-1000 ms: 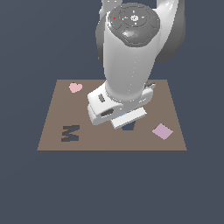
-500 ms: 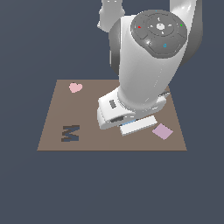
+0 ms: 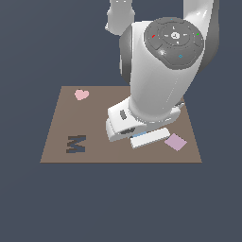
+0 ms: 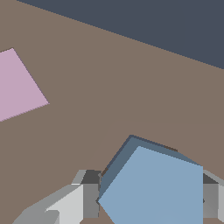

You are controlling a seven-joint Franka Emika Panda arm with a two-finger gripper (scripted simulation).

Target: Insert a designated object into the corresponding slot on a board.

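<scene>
In the wrist view the light-blue pentagon block [image 4: 153,188] sits between my gripper's [image 4: 148,200] two grey fingers [image 4: 89,199], which close on its sides just above the brown board [image 4: 113,87]. A darker slate band runs along the block's edge; I cannot tell whether it is the block's side or the navy pentagon slot under it. In the exterior view the gripper hides the slot. Only a thin light-blue sliver [image 3: 140,135] shows under the hand, over the board [image 3: 61,123] on the exterior view's right.
A lilac diamond tile [image 3: 175,142] lies on the board just beside the hand, and also shows in the wrist view [image 4: 17,85]. A pink heart [image 3: 81,94] lies at the board's far corner on the exterior view's left. A dark M-shaped recess [image 3: 76,143] is near the front.
The arm has swung toward the exterior view's right and nearer the lilac tile. The dark bit of slot seen under the hand a second ago is now covered.
</scene>
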